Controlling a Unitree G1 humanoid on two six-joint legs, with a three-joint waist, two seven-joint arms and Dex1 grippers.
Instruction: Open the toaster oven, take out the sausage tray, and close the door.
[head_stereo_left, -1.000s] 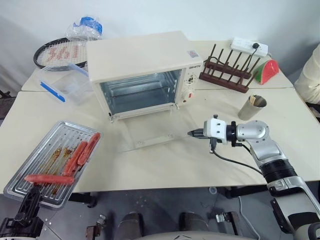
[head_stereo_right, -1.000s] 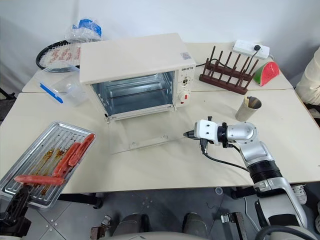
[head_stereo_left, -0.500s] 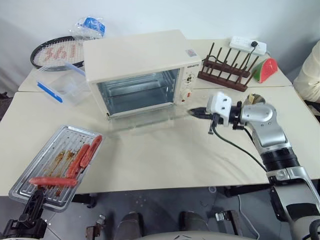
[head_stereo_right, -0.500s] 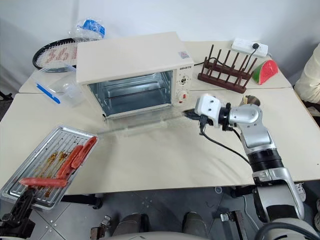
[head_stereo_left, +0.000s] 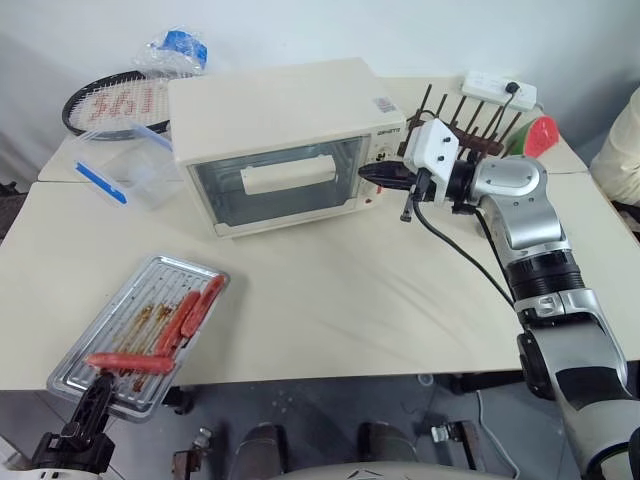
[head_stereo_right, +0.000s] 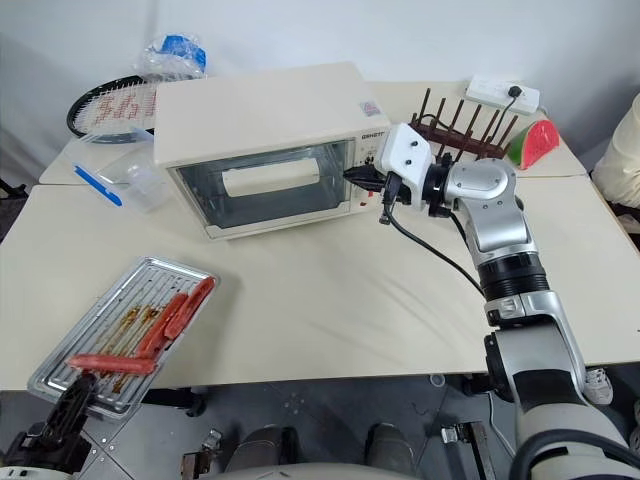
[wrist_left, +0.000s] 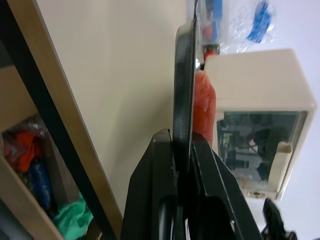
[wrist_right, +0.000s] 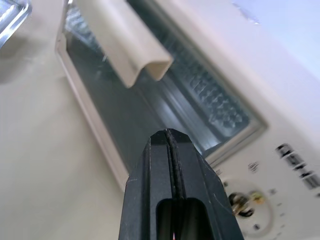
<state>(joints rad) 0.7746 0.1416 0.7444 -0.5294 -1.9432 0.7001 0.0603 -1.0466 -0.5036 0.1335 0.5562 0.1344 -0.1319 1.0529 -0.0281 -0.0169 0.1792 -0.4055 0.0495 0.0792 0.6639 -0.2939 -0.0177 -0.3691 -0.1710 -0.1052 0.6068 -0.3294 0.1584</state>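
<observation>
My right end effector (head_stereo_left: 366, 174) is pressed fully closed with nothing between its fingers, its tips up against the right edge of the door (head_stereo_left: 277, 187), just below the top corner of the glass. The door stands upright and closed against the front of the toaster oven (head_stereo_left: 280, 110). Its long cream bar handle (wrist_right: 122, 47) runs across the glass just ahead of my tips and off to their left. The knob panel (head_stereo_right: 372, 170) sits immediately beside the tips on the other side, touching or nearly so; I cannot tell which from here.

My left end effector (wrist_left: 182, 157) is clamped on the near rim of the sausage tray (head_stereo_left: 140, 330), one black finger (wrist_left: 157, 185) on each side of the thin metal edge. The tray is held up above the desk (head_stereo_left: 350, 300) ahead of that end effector, at the desk's front left corner, with its near end past the edge. A few red sausages (head_stereo_left: 190, 308) lie on its ridged, grease-marked bottom, one crosswise close to my left fingertips.

Well beyond the tray, to the left of the oven, sits a clear plastic box (head_stereo_left: 120, 165) with a blue clip. A racket (head_stereo_left: 110, 100) and a crumpled bag (head_stereo_left: 170, 52) lie behind it. Past my right end effector are a dark wooden rack (head_stereo_left: 465, 125), a white power strip (head_stereo_left: 498, 90) and a watermelon slice (head_stereo_left: 540, 135).
</observation>
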